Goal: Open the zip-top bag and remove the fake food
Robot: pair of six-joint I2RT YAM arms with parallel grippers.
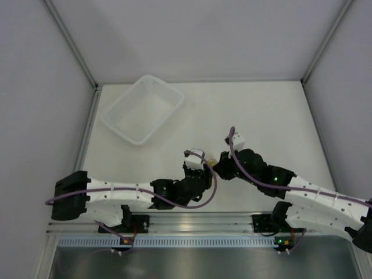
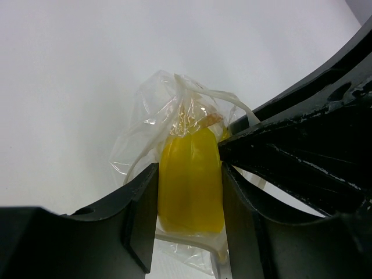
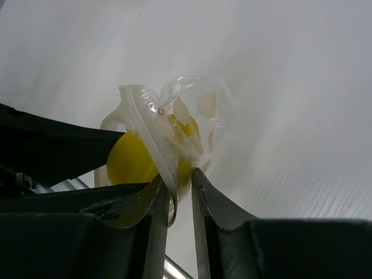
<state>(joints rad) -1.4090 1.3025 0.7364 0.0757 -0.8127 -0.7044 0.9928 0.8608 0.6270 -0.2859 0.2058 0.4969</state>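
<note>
The zip-top bag (image 2: 157,99) is a small, clear, crumpled pouch with the yellow fake food (image 2: 192,180) inside it. My left gripper (image 2: 189,165) is shut on the bag, squeezing the food through the plastic from both sides. From above, bag and food (image 1: 213,161) show only as a yellow speck between the two grippers. My right gripper (image 3: 179,177) is at the bag's top edge, its jaws a narrow gap apart. The bag's white zip strip (image 3: 154,145) hangs into that gap along one finger. The food (image 3: 131,160) sits just beyond those fingertips.
A translucent white basket tray (image 1: 152,77) stands at the back left of the table. White walls close in the table on the left, right and back. A metal rail (image 1: 197,221) runs along the near edge by the arm bases.
</note>
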